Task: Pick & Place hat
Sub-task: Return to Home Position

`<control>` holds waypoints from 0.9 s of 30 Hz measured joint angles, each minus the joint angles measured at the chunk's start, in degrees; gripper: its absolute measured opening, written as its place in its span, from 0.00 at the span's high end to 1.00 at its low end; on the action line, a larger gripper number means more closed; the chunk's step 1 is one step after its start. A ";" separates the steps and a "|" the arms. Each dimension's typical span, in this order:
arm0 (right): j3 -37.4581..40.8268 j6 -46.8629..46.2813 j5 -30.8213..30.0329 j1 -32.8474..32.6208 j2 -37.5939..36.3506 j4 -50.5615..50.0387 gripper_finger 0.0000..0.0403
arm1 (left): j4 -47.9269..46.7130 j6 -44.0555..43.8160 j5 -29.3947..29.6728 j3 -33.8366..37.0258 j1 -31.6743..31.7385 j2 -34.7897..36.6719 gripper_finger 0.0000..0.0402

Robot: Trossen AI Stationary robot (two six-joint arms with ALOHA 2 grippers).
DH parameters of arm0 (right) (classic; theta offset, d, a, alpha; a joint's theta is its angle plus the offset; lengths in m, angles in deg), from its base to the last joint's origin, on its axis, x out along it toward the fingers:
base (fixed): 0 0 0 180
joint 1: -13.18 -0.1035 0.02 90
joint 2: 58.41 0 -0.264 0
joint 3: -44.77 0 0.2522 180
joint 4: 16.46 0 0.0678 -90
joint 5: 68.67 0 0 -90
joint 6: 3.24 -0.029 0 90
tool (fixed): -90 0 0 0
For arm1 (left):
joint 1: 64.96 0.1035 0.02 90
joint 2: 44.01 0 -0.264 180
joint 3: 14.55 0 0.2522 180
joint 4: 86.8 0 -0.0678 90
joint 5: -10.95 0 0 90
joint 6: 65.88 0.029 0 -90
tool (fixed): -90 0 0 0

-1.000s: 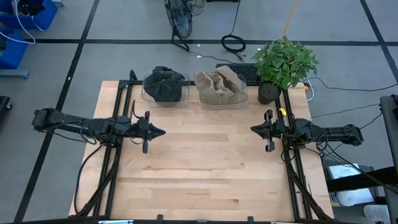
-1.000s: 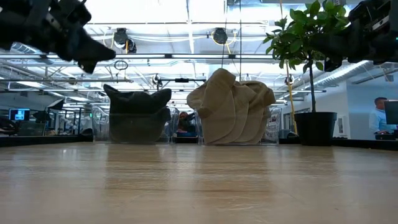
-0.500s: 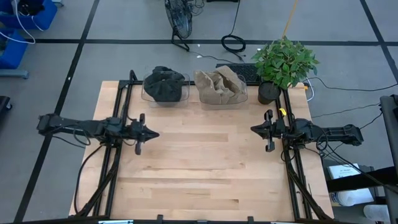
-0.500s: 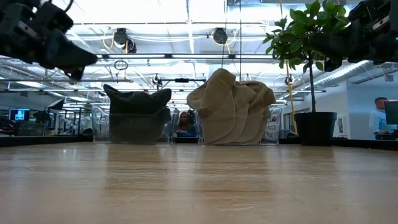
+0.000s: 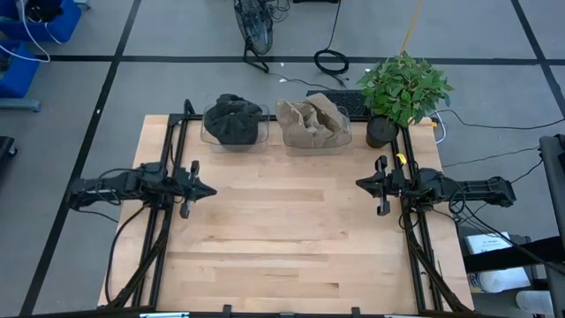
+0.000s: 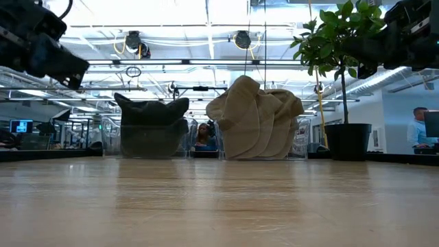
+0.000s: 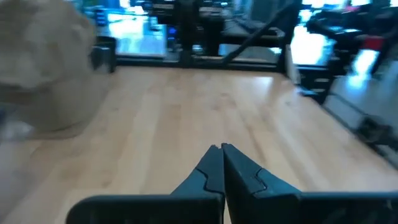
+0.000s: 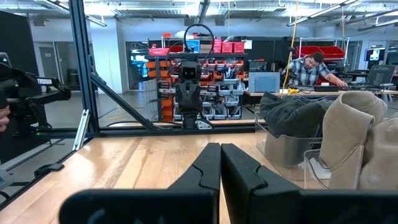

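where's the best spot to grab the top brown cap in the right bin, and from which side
Probably the raised fold at the peak of the brown caps, coming straight down: the pile stands well above the right transparent bin, whose walls would block a sideways approach.

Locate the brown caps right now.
High view: the brown caps sit piled in the right transparent bin at the far edge of the table, between the black caps in the left bin and the potted plant.
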 joint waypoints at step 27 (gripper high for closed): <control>0.00 0.00 0.01 0.01 0.01 0.00 1.00 | -6.36 6.73 1.84 0.03 4.91 -0.54 1.00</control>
